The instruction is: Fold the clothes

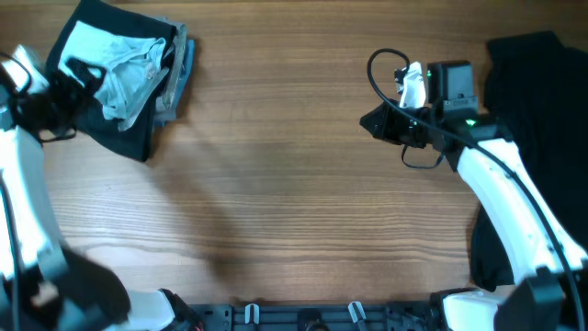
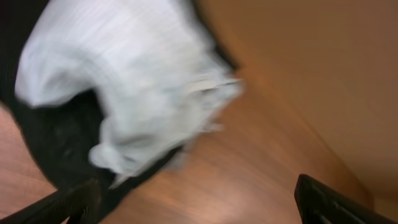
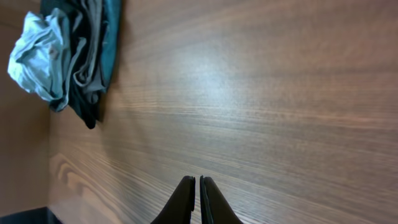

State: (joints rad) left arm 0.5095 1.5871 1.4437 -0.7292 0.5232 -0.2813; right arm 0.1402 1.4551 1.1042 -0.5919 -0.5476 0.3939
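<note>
**A:** Crumpled light blue collared shirt (image 1: 129,64) sits bunched atop the dark folded garments (image 1: 133,138), at the far-left corner of the wooden worktop (image 1: 294,184).

**B:** Left fingers (image 2: 78,202) spread wide beside it, empty. Right fingers (image 3: 191,190) pressed together over bare wood.

**A:** Risk: a deep grab could snag the dark layer too and drag the stack apart.

Table (image 1: 294,202) middle free — clothes (image 1: 124,74) flank it.
</note>
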